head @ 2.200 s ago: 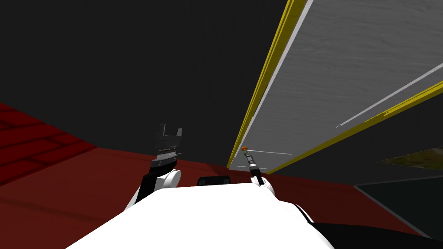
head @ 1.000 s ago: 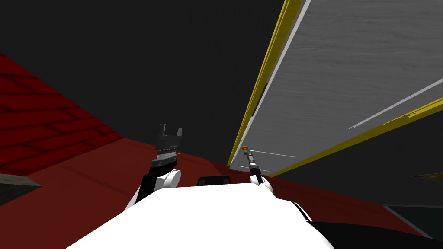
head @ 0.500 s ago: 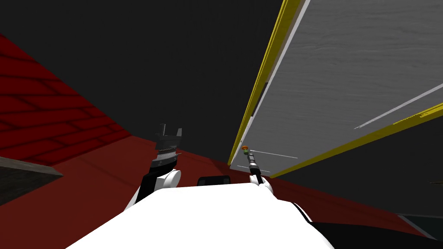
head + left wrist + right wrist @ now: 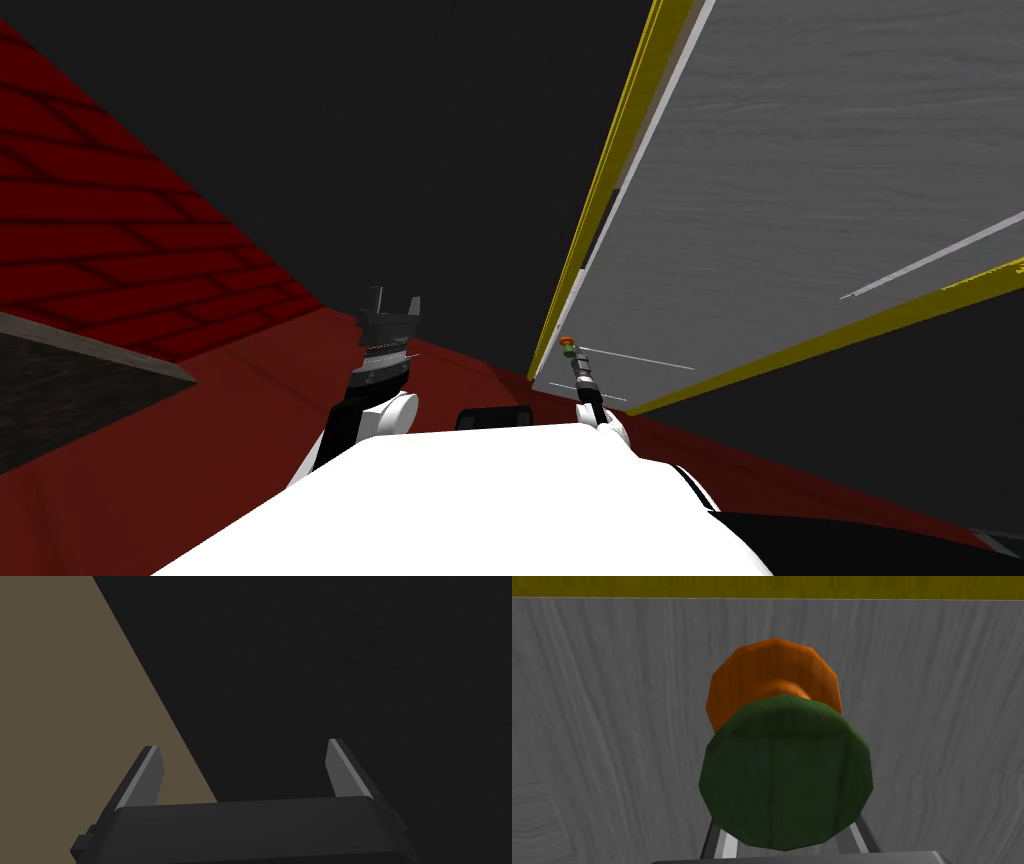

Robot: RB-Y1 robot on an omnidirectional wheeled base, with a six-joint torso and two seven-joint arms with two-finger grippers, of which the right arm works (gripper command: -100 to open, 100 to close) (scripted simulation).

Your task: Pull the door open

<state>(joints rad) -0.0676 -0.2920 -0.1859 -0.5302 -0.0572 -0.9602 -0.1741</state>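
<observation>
Grey door (image 4: 612, 726) shows matt wood grain; its knob (image 4: 784, 776) likewise.

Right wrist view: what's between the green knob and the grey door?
An orange collar, seen in the right wrist view, joins the green knob to the grey door.

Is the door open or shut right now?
Ajar: a dark gap shows between the door and its yellow frame; the right gripper clamps the knob.
</observation>
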